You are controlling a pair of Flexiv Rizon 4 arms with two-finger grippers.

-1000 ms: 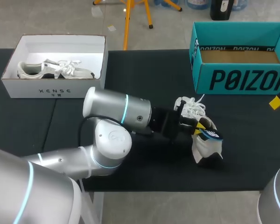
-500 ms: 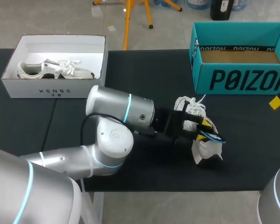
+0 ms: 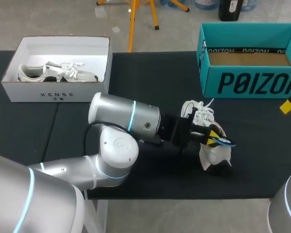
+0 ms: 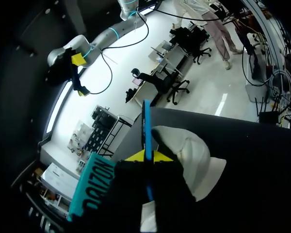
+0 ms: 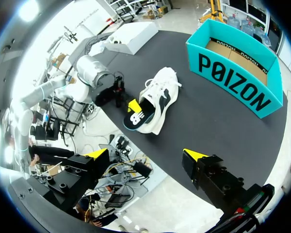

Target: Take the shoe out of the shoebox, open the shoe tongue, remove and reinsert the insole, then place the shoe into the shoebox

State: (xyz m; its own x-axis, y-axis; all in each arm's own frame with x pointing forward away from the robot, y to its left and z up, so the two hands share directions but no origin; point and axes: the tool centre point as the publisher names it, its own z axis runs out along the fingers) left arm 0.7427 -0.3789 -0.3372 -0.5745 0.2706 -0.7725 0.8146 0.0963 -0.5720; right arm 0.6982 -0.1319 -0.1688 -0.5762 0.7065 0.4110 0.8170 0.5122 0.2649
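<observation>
While my left gripper [image 3: 213, 135] clamps the insole [image 5: 135, 120], its body hides the shoe [image 5: 158, 93] opening beneath it; my right gripper [image 5: 145, 155] hangs spread, well apart.

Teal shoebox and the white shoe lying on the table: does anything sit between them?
Nothing does. Only bare black table cover separates the teal shoebox from the shoe. The right wrist view shows the gap most clearly.

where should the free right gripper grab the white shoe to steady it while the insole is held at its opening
Probably the laced forefoot, coming down from the teal box side. The left gripper and the insole crowd the heel opening of the shoe, while the forefoot lies clear and looks narrow enough for the open right gripper.
</observation>
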